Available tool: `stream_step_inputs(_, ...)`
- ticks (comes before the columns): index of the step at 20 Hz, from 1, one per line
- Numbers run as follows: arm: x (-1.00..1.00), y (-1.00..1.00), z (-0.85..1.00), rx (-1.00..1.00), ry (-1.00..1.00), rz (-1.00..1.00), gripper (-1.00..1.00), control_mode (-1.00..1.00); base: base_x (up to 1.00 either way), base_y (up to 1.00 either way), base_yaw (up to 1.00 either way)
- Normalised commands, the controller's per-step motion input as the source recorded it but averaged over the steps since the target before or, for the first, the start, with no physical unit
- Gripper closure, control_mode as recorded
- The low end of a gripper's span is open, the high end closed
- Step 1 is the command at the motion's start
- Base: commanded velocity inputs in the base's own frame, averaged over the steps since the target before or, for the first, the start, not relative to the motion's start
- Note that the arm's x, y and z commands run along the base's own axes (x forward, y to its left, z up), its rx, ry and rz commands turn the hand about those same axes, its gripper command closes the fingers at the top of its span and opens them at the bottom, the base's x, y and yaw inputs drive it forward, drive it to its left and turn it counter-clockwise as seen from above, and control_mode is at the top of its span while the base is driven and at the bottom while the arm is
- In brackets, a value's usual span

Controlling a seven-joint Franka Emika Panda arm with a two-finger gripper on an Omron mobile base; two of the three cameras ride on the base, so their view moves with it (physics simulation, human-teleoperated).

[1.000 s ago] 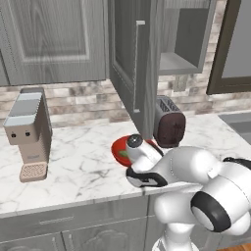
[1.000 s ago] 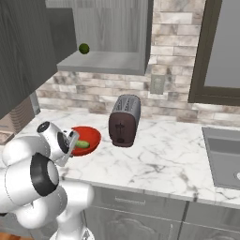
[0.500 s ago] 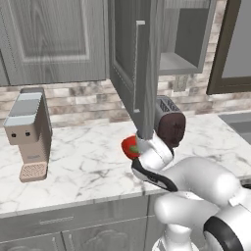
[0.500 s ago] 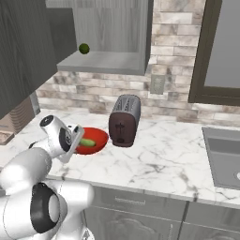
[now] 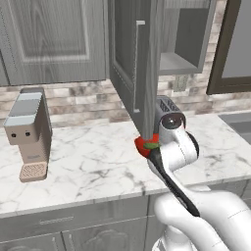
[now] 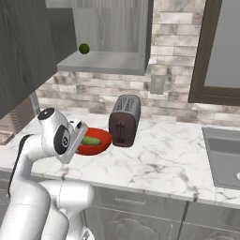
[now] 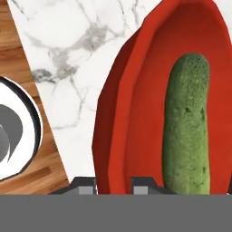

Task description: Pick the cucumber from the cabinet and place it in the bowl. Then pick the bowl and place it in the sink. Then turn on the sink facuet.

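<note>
Now the arm is stretched farther forward than a second ago, and the hand, still low at the rim of the bowl [image 6: 96,143], has moved a little to the right. The bowl and the cucumber [image 6: 91,140] lying in it have moved a little to the right with it, right up to the toaster [image 6: 124,120].

The gripper [image 7: 113,183] straddles the bowl's rim: one fingertip [image 7: 84,185] is outside the wall, the other inside, and the jaws are pressed narrowly together on that rim. The cucumber lies in the bowl just beside the inner fingertip, apart from it.

Count: one bowl, one cucumber, one toaster to the right of the bowl, one coffee machine [image 5: 28,133] well to the left, and one small green round fruit [image 6: 84,48] on the cabinet [image 6: 101,63] shelf above the bowl.
</note>
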Motion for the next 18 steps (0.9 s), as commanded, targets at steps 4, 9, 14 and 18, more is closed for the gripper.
stream_step_inputs(4,-0.91,-0.24,0.5,0.0,-0.15,0.05,1.0,-1.0,0.0,0.0,0.0)
stream_step_inputs(9,-0.79,-0.22,0.67,0.0,-0.24,0.07,1.0,-1.0,0.0,0.0,0.0)
stream_step_inputs(14,-0.53,-0.15,0.87,0.0,-0.15,0.06,1.0,-1.0,0.0,0.0,0.0)
stream_step_inputs(18,-0.43,-0.1,0.27,0.0,-0.14,0.09,1.0,-1.0,0.0,0.0,0.0)
